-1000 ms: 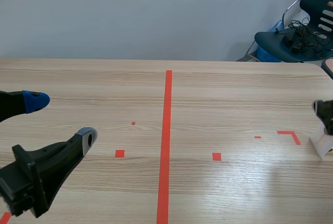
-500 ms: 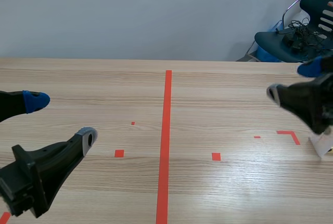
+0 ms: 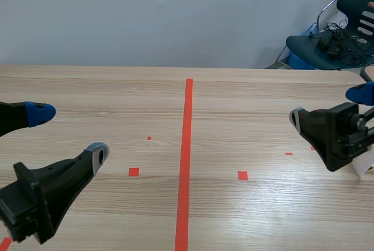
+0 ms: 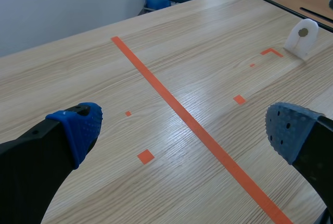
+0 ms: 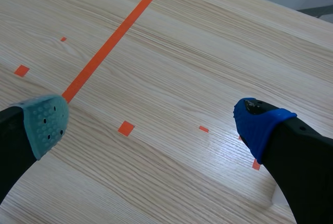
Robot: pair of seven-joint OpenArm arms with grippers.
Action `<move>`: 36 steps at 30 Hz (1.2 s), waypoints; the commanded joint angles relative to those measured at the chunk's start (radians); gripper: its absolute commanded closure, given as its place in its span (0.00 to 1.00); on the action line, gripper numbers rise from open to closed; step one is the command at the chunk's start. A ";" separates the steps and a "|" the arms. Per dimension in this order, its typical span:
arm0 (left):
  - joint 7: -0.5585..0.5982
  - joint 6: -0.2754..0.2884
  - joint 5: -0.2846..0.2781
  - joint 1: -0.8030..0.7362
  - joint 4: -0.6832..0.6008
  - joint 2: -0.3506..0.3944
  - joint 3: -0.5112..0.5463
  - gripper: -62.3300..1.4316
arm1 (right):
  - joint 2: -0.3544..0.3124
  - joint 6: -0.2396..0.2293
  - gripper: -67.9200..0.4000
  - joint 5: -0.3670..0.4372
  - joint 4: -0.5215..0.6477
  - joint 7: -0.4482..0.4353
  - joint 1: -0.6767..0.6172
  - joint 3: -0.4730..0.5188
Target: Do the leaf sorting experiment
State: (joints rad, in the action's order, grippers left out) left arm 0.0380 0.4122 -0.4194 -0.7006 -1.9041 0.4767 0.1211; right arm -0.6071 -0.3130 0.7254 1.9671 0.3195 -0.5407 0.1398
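Rising higher, the right gripper [image 3: 326, 105] gapes, seemingly wider.

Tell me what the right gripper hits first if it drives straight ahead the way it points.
Nothing stands in its line. The right gripper, fingers open, points forward and down at bare table, so it would likely meet the wood itself, though depth is unclear.

The black two-fingered left gripper [image 3: 70, 133] is sitting at the lower left of the frame, its fingers standing wide apart and gripping nothing. The black right gripper [image 3: 327, 107] is hovering at the right edge, fingers spread apart too.
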 commanded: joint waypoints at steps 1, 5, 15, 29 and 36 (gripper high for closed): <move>0.017 0.001 -0.009 0.006 -0.006 0.001 0.001 0.00 | -0.016 -0.006 0.00 0.011 -0.001 -0.011 0.020 0.005; 0.017 0.001 -0.009 0.006 -0.006 0.004 0.001 0.00 | -0.016 -0.004 0.00 0.011 -0.001 -0.011 0.020 0.005; 0.013 0.001 -0.009 0.006 -0.006 0.004 0.001 0.00 | -0.016 -0.004 0.00 0.011 -0.001 -0.011 0.020 0.005; -0.044 0.003 -0.009 0.021 -0.006 0.006 0.001 0.00 | -0.013 -0.004 0.00 0.011 -0.001 -0.011 0.020 0.005; -0.084 0.006 0.056 0.140 0.097 0.006 -0.051 0.00 | -0.013 -0.004 0.00 0.011 -0.001 -0.011 0.020 0.005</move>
State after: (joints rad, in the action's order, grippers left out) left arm -0.0544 0.4179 -0.3649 -0.5766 -1.8317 0.4770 0.0929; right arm -0.6071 -0.3180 0.7258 1.9671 0.3195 -0.5407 0.1398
